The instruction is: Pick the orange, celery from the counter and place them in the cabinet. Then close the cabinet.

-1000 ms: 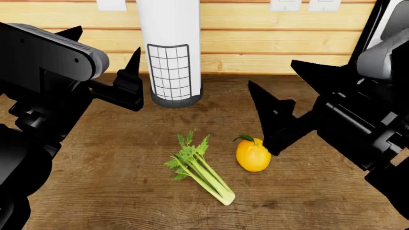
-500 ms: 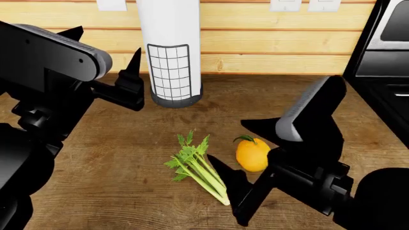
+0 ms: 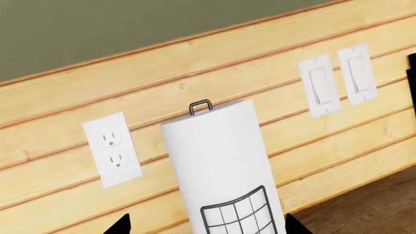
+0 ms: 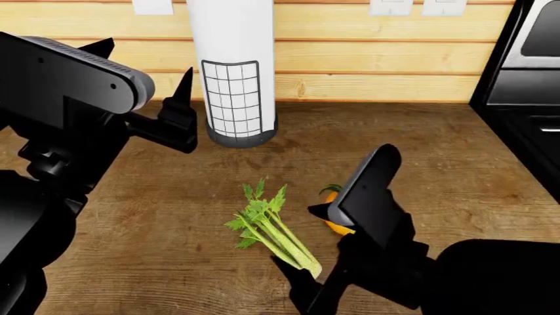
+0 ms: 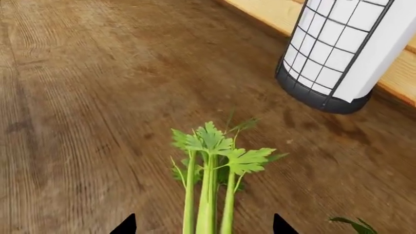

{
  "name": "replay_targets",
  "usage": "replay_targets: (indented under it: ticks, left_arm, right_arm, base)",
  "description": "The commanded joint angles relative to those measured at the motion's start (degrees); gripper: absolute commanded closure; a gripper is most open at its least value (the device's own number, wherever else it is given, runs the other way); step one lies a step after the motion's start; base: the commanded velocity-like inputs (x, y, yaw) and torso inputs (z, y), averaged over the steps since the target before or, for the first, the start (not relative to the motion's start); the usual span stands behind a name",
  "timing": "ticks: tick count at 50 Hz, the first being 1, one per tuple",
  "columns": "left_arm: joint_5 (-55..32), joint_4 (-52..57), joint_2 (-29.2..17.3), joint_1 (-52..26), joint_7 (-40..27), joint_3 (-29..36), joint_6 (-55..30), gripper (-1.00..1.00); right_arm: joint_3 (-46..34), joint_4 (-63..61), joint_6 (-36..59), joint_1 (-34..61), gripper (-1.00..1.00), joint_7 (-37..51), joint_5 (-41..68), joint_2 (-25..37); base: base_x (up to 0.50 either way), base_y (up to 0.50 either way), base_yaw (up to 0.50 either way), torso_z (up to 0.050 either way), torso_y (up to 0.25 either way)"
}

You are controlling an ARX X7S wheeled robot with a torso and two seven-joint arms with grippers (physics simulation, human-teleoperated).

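The celery (image 4: 267,226) lies on the brown wood counter (image 4: 149,256), leaves pointing towards the wall. My right gripper (image 4: 300,236) is open and low over its pale stalk end, one finger on each side. In the right wrist view the stalks (image 5: 208,195) run between the two black fingertips (image 5: 126,225) of the right gripper (image 5: 202,226) without touching them. The orange (image 4: 334,226) sits just right of the celery, mostly hidden behind my right arm. My left gripper (image 4: 144,59) hangs open and empty at the back left, facing the paper towel roll. The cabinet is out of view.
A white paper towel roll (image 4: 233,72) in a black wire holder stands at the back against the plank wall. Wall sockets (image 3: 112,148) and switches (image 3: 338,80) sit on either side of it. A black oven front (image 4: 525,98) borders the counter at the right.
My right arm has swung from the right side down to the front. Its open gripper now straddles the celery's stalk end and covers most of the orange. The left arm has stayed put.
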Motion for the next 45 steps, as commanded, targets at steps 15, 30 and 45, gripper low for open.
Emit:
replay_targets:
  ticks: [15, 30, 45]
  left_arm:
    - [-0.36, -0.66, -0.54, -0.18, -0.37, 0.29, 0.70, -1.00]
    - [-0.84, -0.30, -0.93, 0.27, -0.61, -0.22, 0.79, -1.00]
    - [-1.19, -0.14, -1.10, 0.81, -0.97, -0.21, 1.00, -1.00]
  right_arm:
    - [-11.34, 4.31, -6.05, -2.23, -1.00, -7.15, -13.72, 1.46]
    - [-16.65, 7.22, -8.26, -3.46, -1.00, -8.26, -18.73, 2.06]
    - [-20.36, 8.85, -8.63, -3.77, 1.00, -8.73, -20.78, 2.42]
  base:
    - [0.00, 0.00, 0.00, 0.000, 0.000]
    - [0.00, 0.00, 0.00, 0.000, 0.000]
    - [0.00, 0.00, 0.00, 0.000, 0.000]
